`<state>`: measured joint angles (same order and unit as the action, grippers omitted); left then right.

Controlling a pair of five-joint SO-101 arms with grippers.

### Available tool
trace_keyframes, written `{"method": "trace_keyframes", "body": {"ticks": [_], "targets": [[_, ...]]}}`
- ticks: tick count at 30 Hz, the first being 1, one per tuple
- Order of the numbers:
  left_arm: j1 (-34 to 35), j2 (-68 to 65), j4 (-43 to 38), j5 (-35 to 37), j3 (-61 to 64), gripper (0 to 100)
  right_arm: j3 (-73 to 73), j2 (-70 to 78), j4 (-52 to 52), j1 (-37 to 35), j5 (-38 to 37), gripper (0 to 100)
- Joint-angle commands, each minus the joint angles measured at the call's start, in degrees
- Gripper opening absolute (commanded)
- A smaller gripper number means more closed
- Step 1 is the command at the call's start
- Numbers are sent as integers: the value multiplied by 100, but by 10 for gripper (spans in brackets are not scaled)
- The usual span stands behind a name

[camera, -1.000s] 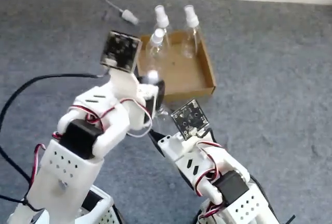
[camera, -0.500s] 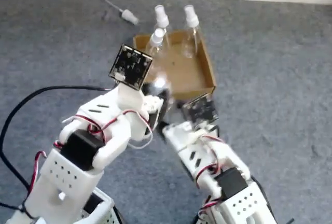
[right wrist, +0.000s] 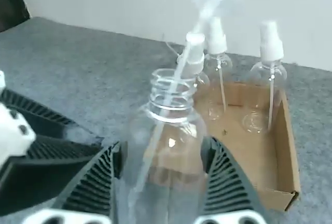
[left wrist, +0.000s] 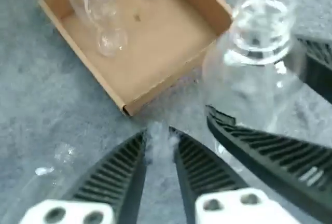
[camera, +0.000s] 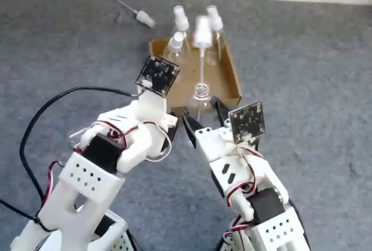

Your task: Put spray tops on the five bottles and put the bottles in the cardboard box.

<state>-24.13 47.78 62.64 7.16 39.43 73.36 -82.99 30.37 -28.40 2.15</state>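
While my right hand (right wrist: 162, 151) is clamped on the clear bottle (right wrist: 166, 130), the spray top (camera: 202, 30) stands high, only its tube in the neck.
The bottle is just beside the cardboard box (camera: 229, 76), at its near wall. My left hand (left wrist: 158, 141) is slightly apart and empty. I judge the bottle light, thin and slippery: hold the body's middle gently, not the neck.

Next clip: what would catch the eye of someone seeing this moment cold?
The eye goes first to the clear bottle clamped in the right gripper just in front of the cardboard box. A spray top stands high above its neck, with only the thin tube dipping inside, not seated. Three topped bottles stand in the box, and a loose spray top lies on the grey carpet beyond it.
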Motion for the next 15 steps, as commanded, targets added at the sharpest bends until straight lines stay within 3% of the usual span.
{"method": "trace_keyframes", "body": {"ticks": [1, 6, 11, 15], "targets": [[382, 75, -62, -264, -277, 8, -259, -75, -145, 92, -659, 4], [1024, 75, -88, -264, -189, 8, -277, -154, -127, 101, -1705, 4], [1490, 75, -536, -264, 4, 8, -171, -1253, -48, 66, -1758, 3], [1824, 31, -1240, -255, 22, 8, 303, -2308, 813, 57, -1758, 3]]}}
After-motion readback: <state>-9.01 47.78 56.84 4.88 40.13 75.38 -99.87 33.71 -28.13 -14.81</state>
